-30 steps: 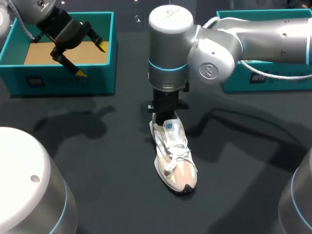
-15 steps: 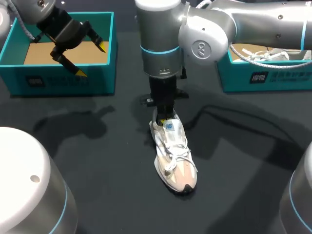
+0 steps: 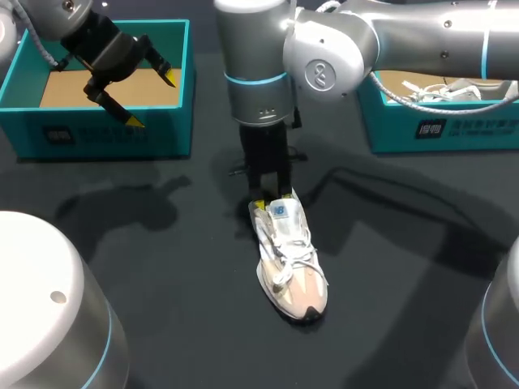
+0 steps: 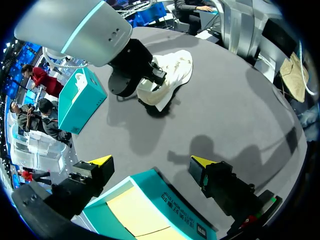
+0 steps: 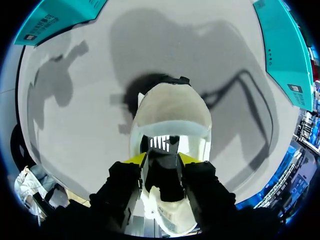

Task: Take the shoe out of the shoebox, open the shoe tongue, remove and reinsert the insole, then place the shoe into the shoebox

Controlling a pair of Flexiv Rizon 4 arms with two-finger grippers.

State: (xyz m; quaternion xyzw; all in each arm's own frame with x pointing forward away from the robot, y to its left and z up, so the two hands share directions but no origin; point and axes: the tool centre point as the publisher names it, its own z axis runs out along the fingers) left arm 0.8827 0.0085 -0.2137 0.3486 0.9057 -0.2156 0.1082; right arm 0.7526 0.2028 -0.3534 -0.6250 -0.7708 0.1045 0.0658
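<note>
A dark table [image 3: 162, 267] fills the head view. The right arm [image 3: 405, 40] is the biggest thing over it. It comes in from the right, reaches past the middle, and its silver wrist points straight down at mid-table. The left arm [image 3: 57, 16] shows at the far left corner.

A teal shoebox [image 3: 105, 134] sits open on the table's far left, its floor plain brown cardboard. A second teal box [image 3: 430, 130] stands at the far right, well apart from the first. Something white [image 3: 442, 89] lies inside it, too small to make out.

The sneaker [image 3: 292, 263], white and cream with white laces, lies on the table between the two boxes, outside both. It stands on its sole, toe towards the robot and heel under the right arm's wrist.

The left gripper [image 3: 150, 99] hangs over the teal shoebox. Its yellow-tipped fingers [image 3: 169, 78] are spread wide apart and are not touching the box.

The right gripper [image 5: 161, 159] is down at the sneaker's heel end, over the shoe's dark opening. It is unclear whether it grips the shoe or merely stands at it.

The tongue [image 3: 280, 212], with a small blue-and-white label, is just ahead of that gripper.
</note>
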